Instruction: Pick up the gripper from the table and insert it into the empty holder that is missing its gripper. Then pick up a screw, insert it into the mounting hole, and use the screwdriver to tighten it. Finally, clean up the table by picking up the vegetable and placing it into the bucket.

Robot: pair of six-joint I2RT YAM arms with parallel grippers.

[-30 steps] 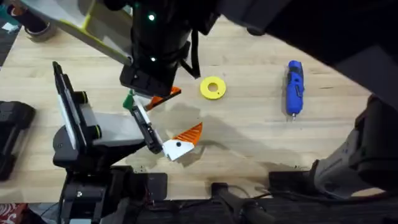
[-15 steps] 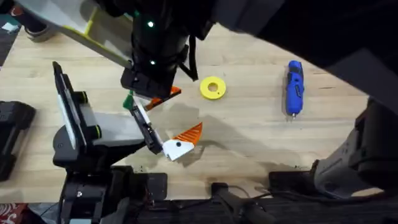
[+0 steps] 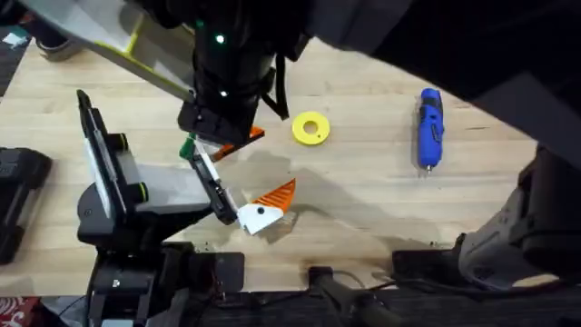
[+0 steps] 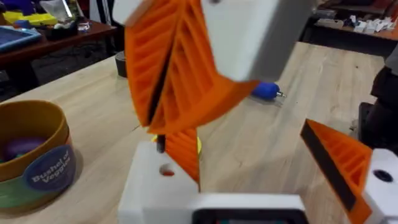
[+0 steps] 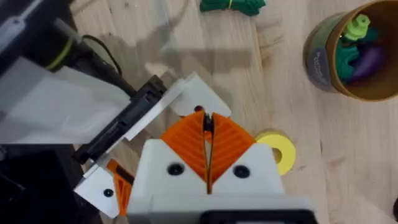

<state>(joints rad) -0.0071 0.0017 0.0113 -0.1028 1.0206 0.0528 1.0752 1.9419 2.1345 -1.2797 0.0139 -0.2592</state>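
The right arm's jaws [image 5: 207,149] — white mounts with orange ribbed pads — are pressed together on a small dark screw, which shows at the tips of the pads. It sits directly over the white angular finger mount [image 5: 196,99] of the left arm's jaws [image 3: 238,186], which stand wide apart with nothing in them. On the light wooden bench [image 3: 363,191] lie a blue pen-shaped screwdriver [image 3: 428,127] and a yellow ring [image 3: 310,128]. The frilly dark green toy vegetable [image 5: 233,5] lies near the ochre cup [image 5: 323,62].
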